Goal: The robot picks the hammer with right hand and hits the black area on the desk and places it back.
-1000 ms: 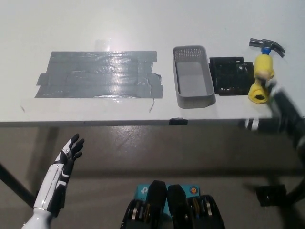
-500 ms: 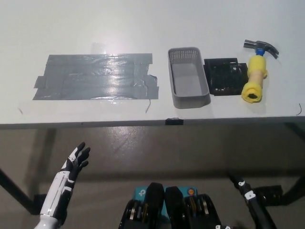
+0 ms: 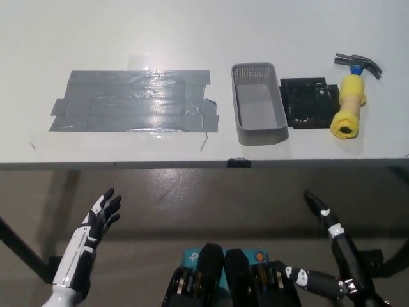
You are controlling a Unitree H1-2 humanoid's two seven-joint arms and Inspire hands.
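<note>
**Hammer lies on the surface, both hands low and holding nothing**

The hammer [image 3: 352,96] lies at the upper right of the frame on the white surface [image 3: 192,38]. Its steel claw head points toward the top of the frame, and its yellow handle runs down toward the near edge, with the butt end closest to that edge. Nothing touches it.

Just to the left of the hammer sits the black area [image 3: 309,102], flat on the surface. Left of that, touching or almost touching it, stands a grey basket [image 3: 258,103] with perforated walls, its long side running from top to bottom of the frame. The basket's inside looks bare.

A patch of dark grey tape strips laid side by side occupies the left centre of the frame, well apart from the hammer and just left of the basket.

The right hand [image 3: 327,214] is at the lower right of the frame, below the surface's near edge and over the floor, with its fingers stretched out and apart, gripping nothing. It is well apart from the hammer.

The left hand [image 3: 101,214] rests at the lower left of the frame, also below the surface's edge, fingers spread and gripping nothing.
</note>
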